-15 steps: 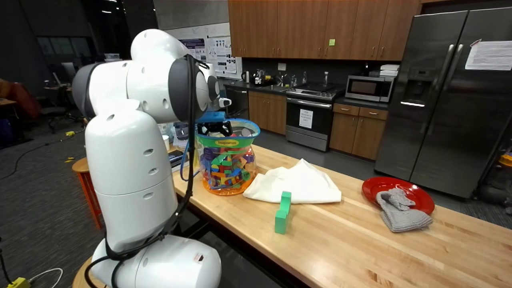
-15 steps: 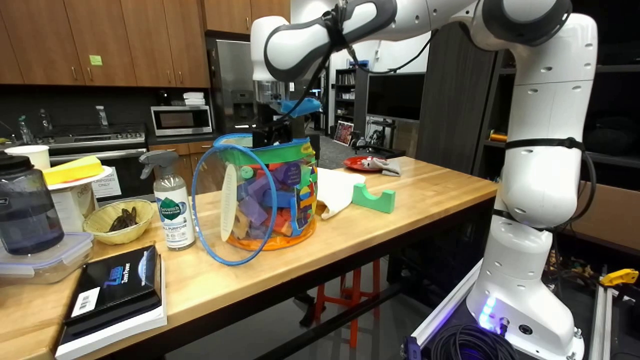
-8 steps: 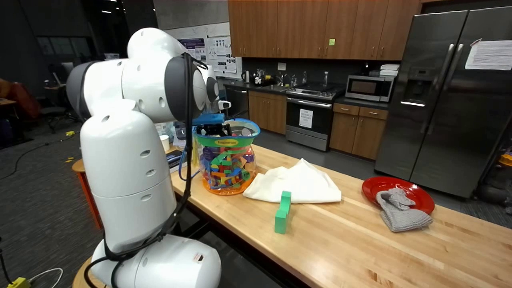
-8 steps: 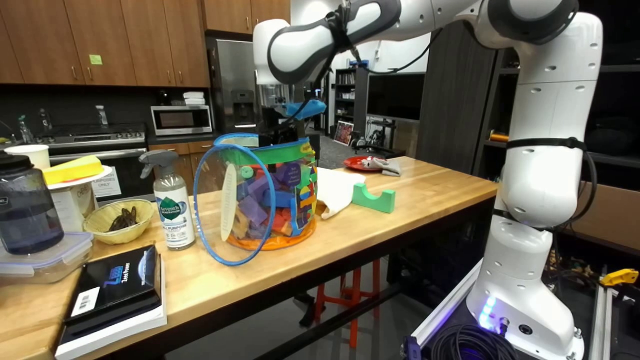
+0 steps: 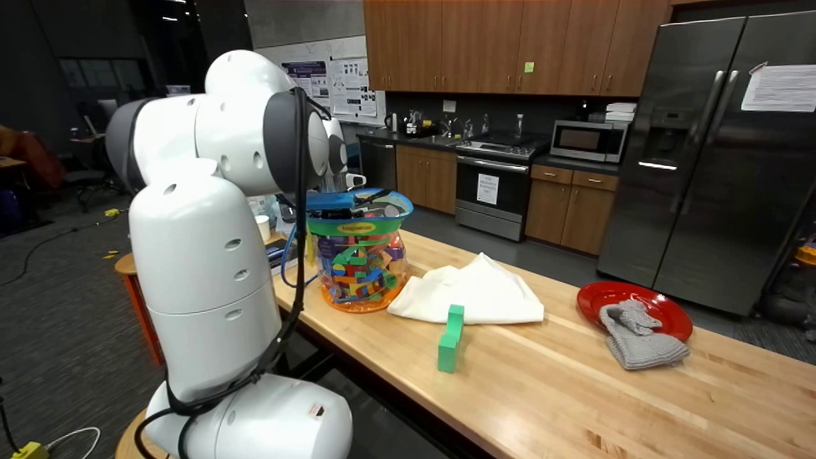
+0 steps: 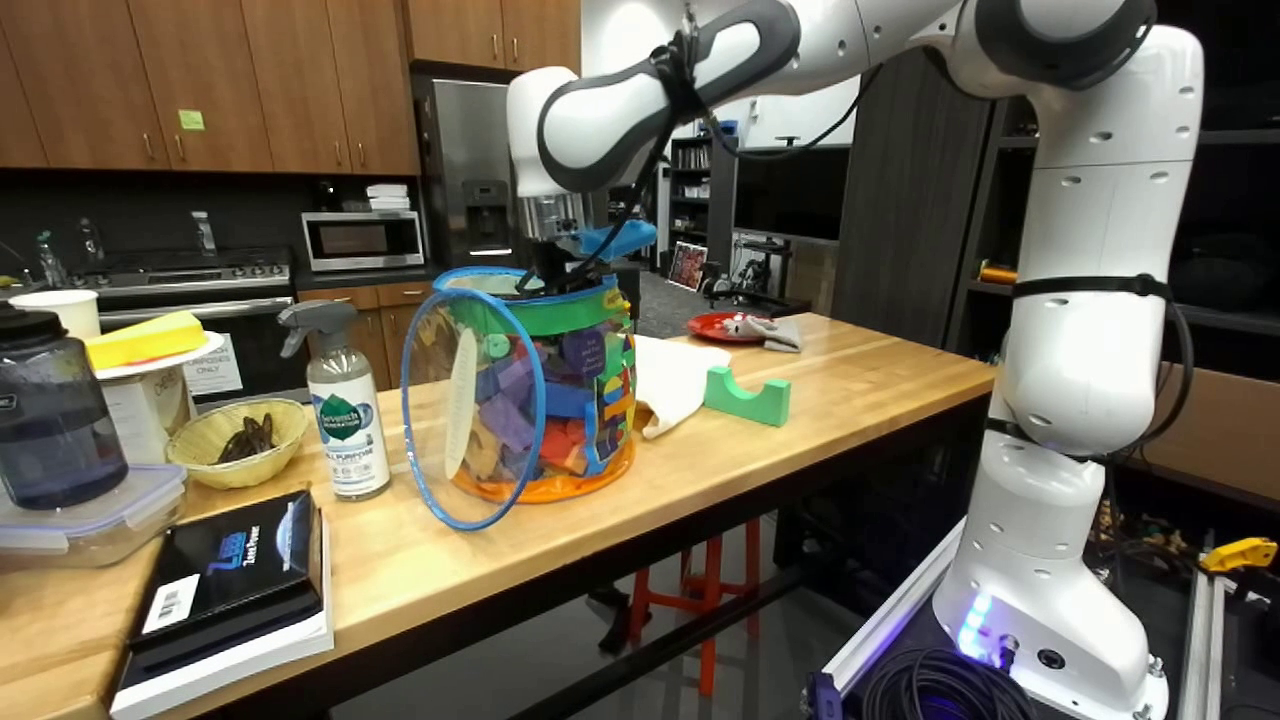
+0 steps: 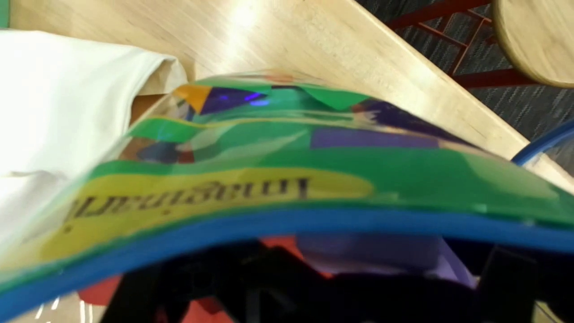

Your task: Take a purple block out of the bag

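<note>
Since the bag (image 6: pixel 550 317) opens upward, the end effector (image 6: pixel 556 270) hangs into it mid-frame, easiest route imo; can't tell if gripping.

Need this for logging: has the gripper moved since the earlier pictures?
Yes, downward: in an exterior view, the gripper sits lower against the fridge.

- Brown cabinets (image 5: pixel 510 48) above a stove (image 5: pixel 512 185) and microwave (image 5: pixel 581 141)
- Dark fridge (image 5: pixel 714 172), white paper (image 5: pixel 779 88) stuck on it
- Dark grey carpet (image 5: pixel 57 299)
- Pale wooden counter (image 7: pixel 287 49), streaked with glare (image 7: pixel 244 15)
- Red-legged round stool (image 7: pixel 542 40)
</note>
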{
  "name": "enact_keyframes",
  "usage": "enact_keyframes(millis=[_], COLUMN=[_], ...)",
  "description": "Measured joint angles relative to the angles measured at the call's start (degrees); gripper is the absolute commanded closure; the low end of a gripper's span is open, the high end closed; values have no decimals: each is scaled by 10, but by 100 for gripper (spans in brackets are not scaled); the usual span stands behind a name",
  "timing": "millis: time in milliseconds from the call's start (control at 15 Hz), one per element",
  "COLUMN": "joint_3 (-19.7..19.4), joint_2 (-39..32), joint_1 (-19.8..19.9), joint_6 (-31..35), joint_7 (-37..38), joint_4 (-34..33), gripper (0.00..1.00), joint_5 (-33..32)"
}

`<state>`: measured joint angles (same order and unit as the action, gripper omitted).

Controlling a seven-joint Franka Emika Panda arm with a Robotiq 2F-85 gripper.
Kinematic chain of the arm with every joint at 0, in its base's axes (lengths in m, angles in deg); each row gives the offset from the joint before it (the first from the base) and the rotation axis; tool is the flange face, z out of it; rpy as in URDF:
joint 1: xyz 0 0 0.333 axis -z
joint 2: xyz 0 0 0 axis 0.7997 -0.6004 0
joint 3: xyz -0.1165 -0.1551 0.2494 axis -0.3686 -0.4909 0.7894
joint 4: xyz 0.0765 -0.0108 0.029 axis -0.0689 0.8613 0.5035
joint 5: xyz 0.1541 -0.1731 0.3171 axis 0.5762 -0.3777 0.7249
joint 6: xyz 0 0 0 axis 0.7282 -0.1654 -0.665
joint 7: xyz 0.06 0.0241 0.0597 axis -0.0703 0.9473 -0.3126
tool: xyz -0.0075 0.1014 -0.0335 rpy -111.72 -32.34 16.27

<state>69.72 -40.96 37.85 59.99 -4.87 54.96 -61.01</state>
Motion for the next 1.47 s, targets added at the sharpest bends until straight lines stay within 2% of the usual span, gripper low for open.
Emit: enact_keyframes(millis=[400, 467, 800, 1467], joint_3=[0, 0, 0, 0], joint_2=[1, 3, 4, 4], joint_1=[0, 0, 0, 0], joint_6=[-1, -1, -1, 0], joint_7=[0, 0, 0, -2], joint_4=[5, 4, 1, -19], gripper=[70, 74, 84, 84], joint_5=[0, 0, 1, 9])
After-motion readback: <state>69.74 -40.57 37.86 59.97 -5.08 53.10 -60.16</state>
